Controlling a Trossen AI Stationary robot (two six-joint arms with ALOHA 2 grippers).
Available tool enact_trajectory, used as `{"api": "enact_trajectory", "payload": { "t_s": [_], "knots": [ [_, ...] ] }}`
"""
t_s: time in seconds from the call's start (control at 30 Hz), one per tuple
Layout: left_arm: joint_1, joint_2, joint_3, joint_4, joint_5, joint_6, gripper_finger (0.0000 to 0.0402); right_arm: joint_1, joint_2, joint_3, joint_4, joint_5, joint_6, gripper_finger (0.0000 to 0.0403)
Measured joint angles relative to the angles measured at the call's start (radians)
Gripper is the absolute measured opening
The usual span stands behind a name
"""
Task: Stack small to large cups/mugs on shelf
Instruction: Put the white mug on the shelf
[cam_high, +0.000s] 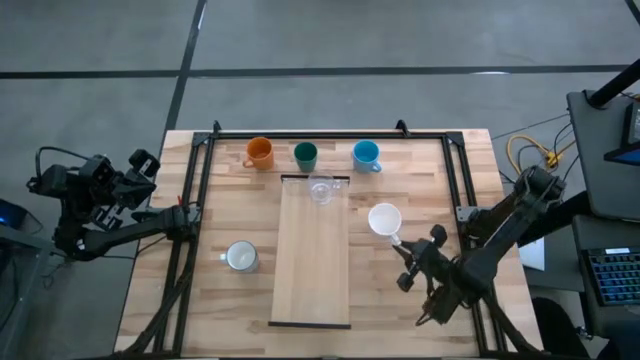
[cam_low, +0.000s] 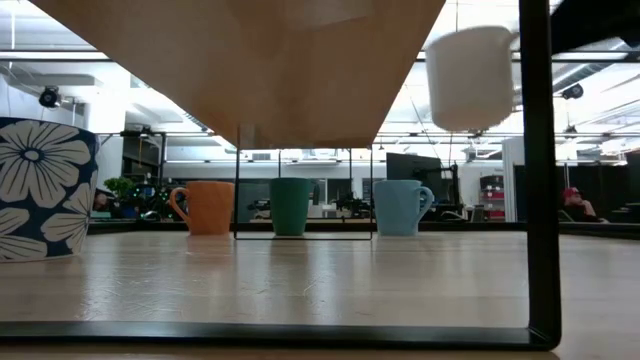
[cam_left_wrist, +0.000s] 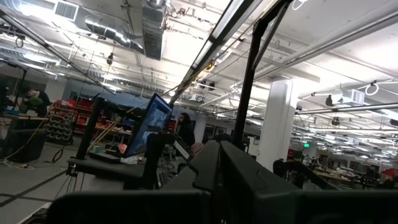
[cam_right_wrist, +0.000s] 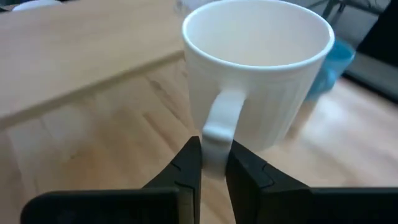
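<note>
right gripper (cam_right_wrist: 212, 163) is pinched narrow on the handle of the white mug (cam_right_wrist: 258, 68), fingers closed either side of the loop with the mug held upright, mouth up. from overhead i see it (cam_high: 385, 218) just off the right edge of the shelf (cam_high: 312, 290), and the level camera shows it (cam_low: 470, 77) lifted well clear of the table. i judge it stiff glazed ceramic, fairly heavy for a handle pinch, slick and chippable; hanging off the handle it could swing or slip, so i'd move slowly and keep the grip low on the loop, close to the wall.

left gripper (cam_high: 140, 165) is parked off the table's left edge, fingers shut, holding nothing.

nearest the front sits the dark blue mug with white flowers (cam_high: 240, 257), left of the shelf. the clear glass (cam_high: 321, 190) stands at the shelf's far end, though its outline is faint and i think it's upright. beyond it, along the back, the orange mug (cam_high: 259, 153), dark green cup (cam_high: 305, 155) and light blue mug (cam_high: 365, 155) stand in a row, each apart.

tabletop (cam_high: 430, 180) is pale planked wood inside a dark metal frame (cam_high: 330, 134). past it is grey floor, and the level view shows a workshop with ceiling lights.
</note>
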Motion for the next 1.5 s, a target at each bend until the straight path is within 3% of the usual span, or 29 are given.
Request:
{"api": "enact_trajectory", "payload": {
  "t_s": [0.2, 0.43, 0.83, 1.13, 1.5],
  "knots": [
    [0.0, 0.0, -0.003, 0.0, 0.0, 0.0, 0.0004, -0.05, -0.082, 0.055, 0.004, 0.001, -0.211, 0.0043],
    [0.0, 0.0, -0.003, 0.0, 0.001, 0.002, 0.0004, -0.08, -0.135, 0.119, 0.009, 0.027, -0.35, 0.0028],
    [0.0, 0.0, -0.003, 0.001, 0.003, 0.01, 0.0004, -0.084, -0.14, 0.138, 0.044, 0.041, -0.394, 0.0013],
    [0.0, 0.0, -0.003, 0.001, 0.006, 0.01, 0.0004, -0.087, -0.14, 0.137, 0.251, 0.043, -0.569, 0.0013],
    [0.0, 0.0, -0.003, 0.001, 0.028, 0.01, 0.0004, -0.088, -0.14, 0.117, 0.718, 0.037, -0.979, 0.0013]
  ]
}}
